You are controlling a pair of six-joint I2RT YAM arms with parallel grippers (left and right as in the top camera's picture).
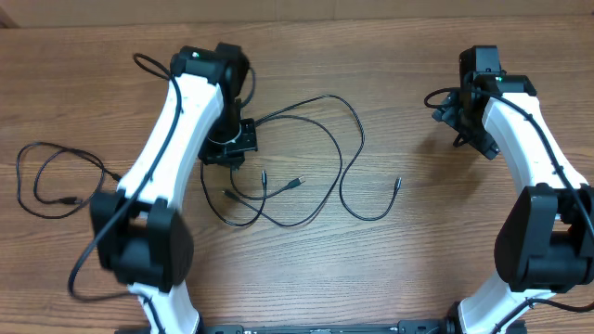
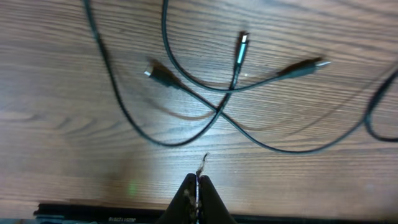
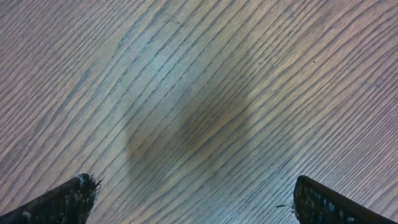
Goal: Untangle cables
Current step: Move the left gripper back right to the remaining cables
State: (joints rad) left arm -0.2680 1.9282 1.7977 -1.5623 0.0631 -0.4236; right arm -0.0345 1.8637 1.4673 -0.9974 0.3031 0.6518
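Thin black cables (image 1: 320,176) lie in loose crossing loops on the wood at the centre, with small plug ends (image 1: 299,181) pointing inward and one plug (image 1: 397,183) out to the right. Another cable (image 1: 56,172) is coiled apart at the far left. My left gripper (image 1: 229,160) hangs shut at the tangle's upper left edge. In the left wrist view the left gripper (image 2: 198,178) holds nothing, and the cables (image 2: 217,110) cross just ahead of it, among three plugs (image 2: 158,73). My right gripper (image 1: 471,141) stands open at the upper right, far from the cables. The right wrist view shows the right gripper (image 3: 194,182) over bare wood.
The wooden table (image 1: 436,250) fills every view. Both white arms reach in from the near edge, with the left arm (image 1: 172,139) between the tangle and the far-left cable. Thicker black wires (image 1: 144,65) run along the arms.
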